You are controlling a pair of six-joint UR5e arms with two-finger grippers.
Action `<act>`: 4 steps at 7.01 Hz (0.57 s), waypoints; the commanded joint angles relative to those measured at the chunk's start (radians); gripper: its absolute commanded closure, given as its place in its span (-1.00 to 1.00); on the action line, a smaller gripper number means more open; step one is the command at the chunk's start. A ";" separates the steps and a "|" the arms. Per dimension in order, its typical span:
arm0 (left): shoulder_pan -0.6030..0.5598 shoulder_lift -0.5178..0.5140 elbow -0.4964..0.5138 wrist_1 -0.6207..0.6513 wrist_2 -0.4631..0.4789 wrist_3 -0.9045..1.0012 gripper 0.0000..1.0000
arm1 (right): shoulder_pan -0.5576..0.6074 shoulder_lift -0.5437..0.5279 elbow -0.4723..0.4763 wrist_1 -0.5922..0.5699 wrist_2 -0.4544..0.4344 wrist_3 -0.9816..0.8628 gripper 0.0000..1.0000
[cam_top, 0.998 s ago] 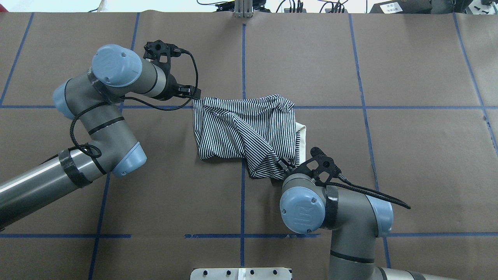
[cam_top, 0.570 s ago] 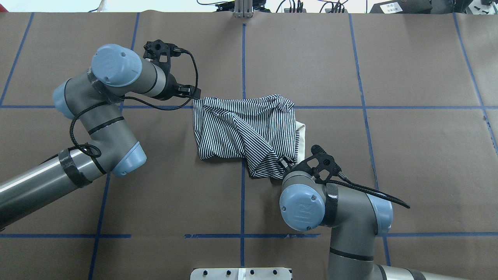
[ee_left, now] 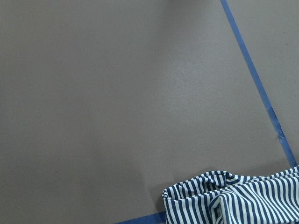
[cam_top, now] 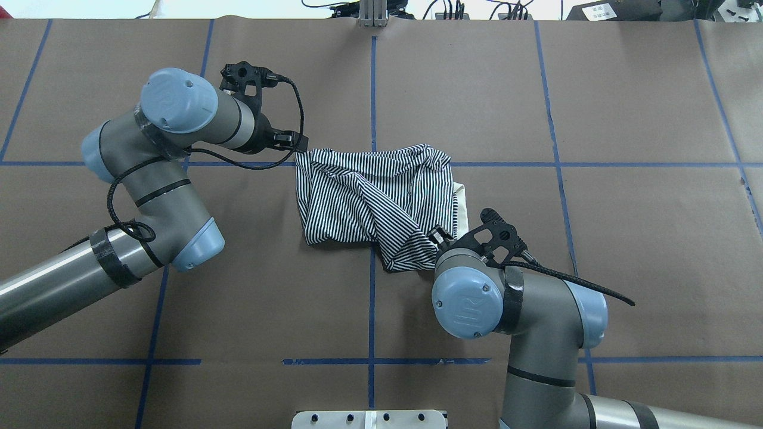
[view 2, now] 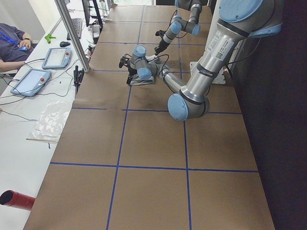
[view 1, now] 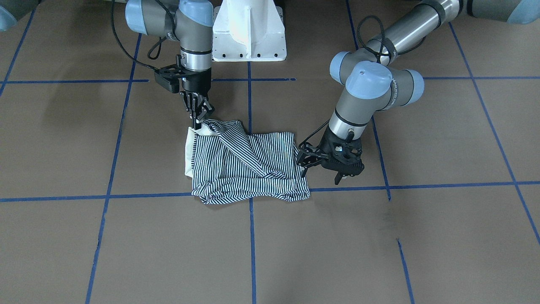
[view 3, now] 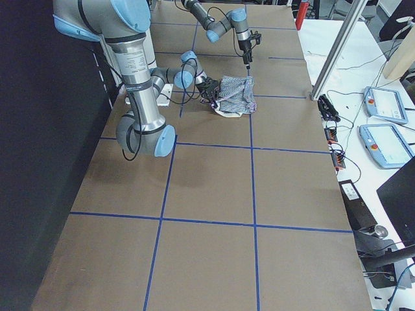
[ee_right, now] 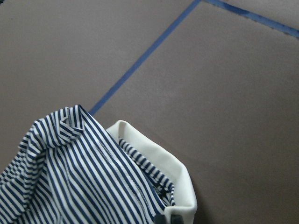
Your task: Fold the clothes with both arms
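From overhead, a pale blue joint cap (cam_top: pixel 465 302) sitting above it covers most of the right pincer (cam_top: pixel 440 236). The left pincer (cam_top: pixel 293 145) shows only as a black stub at the 10 o'clock corner of the navy-and-white striped polo shirt with cream collar (cam_top: pixel 369 196). The right pair of jaws clamps cloth; the left pair is open and clamps none. The left wrist view cuts the shirt off at its 5 o'clock corner, and the right wrist view does so at 7 o'clock. In both side views the shirt and pincers are too small to read.
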 commanded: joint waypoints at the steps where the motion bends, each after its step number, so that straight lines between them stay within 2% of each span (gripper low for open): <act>1: 0.000 -0.001 0.000 0.001 0.000 -0.001 -1.00 | 0.091 0.084 0.001 -0.087 0.046 -0.033 1.00; 2: 0.000 -0.001 0.000 0.001 0.000 -0.001 -1.00 | 0.123 0.109 -0.048 -0.086 0.047 -0.034 1.00; 4: 0.000 -0.001 0.000 0.001 0.000 -0.001 -1.00 | 0.197 0.262 -0.321 -0.078 0.056 -0.041 1.00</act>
